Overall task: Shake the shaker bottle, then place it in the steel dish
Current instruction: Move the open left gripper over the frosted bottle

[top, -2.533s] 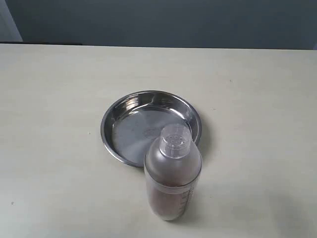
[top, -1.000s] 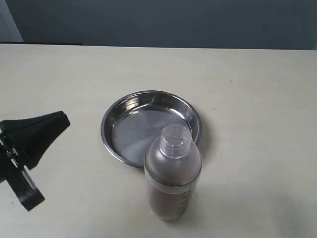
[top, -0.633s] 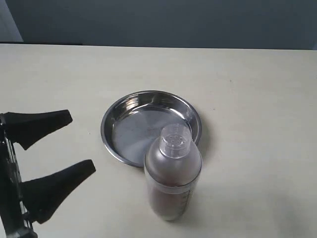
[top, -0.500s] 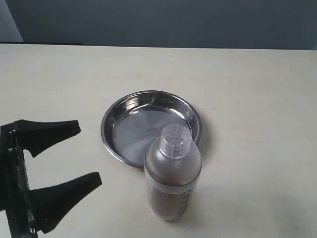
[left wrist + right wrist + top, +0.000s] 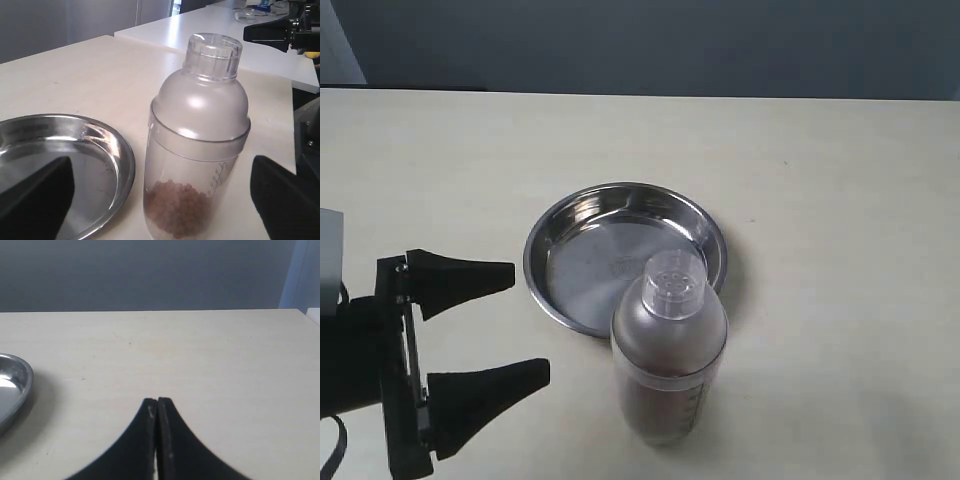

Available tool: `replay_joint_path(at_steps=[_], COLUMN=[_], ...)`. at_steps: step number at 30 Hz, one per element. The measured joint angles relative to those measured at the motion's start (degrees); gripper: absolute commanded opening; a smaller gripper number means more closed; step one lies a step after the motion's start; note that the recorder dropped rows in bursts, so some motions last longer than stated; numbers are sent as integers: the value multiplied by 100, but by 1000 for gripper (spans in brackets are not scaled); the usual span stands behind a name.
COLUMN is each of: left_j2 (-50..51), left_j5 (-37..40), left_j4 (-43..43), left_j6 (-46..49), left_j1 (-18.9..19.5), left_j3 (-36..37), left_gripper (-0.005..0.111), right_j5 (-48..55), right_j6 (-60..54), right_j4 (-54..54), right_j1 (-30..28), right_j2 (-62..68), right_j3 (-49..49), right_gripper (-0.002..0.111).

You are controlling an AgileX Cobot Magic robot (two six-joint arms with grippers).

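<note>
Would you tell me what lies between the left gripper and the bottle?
The left rim of the dish, as the exterior view shows, with bare table just below it. The left gripper is open, short of the bottle.

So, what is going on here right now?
The left claw is open beside the shaker bottle, with its fingers pointed at the bottle but not touching it. The bottle stands upright on the table next to the steel dish, not in it. The right claw is shut and holds nothing. The bottle is not yet grasped.
</note>
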Motion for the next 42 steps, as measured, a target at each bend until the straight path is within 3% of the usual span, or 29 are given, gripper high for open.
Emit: replay_joint_path(at_steps=[19, 27, 31, 42], left_j2=[42, 812, 1290, 1977], left_j5=[0, 73, 115, -11], left_j4=[-1119, -1676, -1903, -2056], left_j6=[305, 349, 760, 1052], left_j1=[-1698, -2596, -2803, -2840], left_j3=[-1033, -1644, -1918, -2322], left_gripper=[89, 89, 89, 87], right_j5=[0, 0, 0, 0], right_j6=[0, 0, 0, 0], right_j4=[0, 0, 0, 0], right_j1=[0, 0, 0, 0], right_j2=[0, 0, 0, 0], right_j3=[0, 0, 0, 0], right_gripper=[-1, -1, -1, -1])
